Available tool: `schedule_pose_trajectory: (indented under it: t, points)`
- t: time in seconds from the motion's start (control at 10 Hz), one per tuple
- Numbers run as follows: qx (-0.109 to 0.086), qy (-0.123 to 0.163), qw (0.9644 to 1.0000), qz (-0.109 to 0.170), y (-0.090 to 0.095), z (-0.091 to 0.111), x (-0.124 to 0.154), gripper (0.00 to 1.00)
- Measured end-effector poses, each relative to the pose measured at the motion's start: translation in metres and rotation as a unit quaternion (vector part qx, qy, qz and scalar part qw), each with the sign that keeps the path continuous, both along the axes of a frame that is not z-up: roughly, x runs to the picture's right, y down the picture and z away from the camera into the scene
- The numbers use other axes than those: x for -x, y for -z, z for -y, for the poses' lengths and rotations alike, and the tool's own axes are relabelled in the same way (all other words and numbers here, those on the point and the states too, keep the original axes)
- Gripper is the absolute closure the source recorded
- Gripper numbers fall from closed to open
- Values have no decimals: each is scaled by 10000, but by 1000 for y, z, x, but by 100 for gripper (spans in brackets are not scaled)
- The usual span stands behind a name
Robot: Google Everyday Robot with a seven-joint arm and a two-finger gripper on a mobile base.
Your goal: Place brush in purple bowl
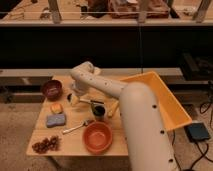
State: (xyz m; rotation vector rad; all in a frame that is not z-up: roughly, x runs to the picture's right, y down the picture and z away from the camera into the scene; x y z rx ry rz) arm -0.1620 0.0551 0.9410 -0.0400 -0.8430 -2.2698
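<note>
The brush [88,102] lies on the wooden table [75,145], its black tuft to the left and its thin dark handle running right toward a dark cup. My gripper [75,94] hangs down from the white arm, right over the tuft end of the brush, at or just above the table top. I cannot tell whether it touches the brush. The purple bowl [51,89] stands at the table's back left corner, a short way left of the gripper, and looks empty.
A dark cup [98,110] and a yellowish object [112,109] sit right of the brush. An orange bowl [97,136], metal spoon [76,127], blue sponge [56,120], small orange item [56,107] and grapes [44,145] fill the front. A yellow bin [162,100] stands at the right.
</note>
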Motion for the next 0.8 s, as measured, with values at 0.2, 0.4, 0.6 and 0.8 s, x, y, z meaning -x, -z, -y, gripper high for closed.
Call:
schedule_pose_trajectory:
  t: [0.2, 0.4, 0.6, 0.8]
  points:
    - [17, -8, 10000, -66, -3, -2, 0, 20]
    - [19, -12, 10000, -87, -4, -4, 3, 20]
    - [29, -16, 9999, -112, -6, -6, 5, 20]
    - [54, -55, 9998, -156, -10, -8, 4, 20]
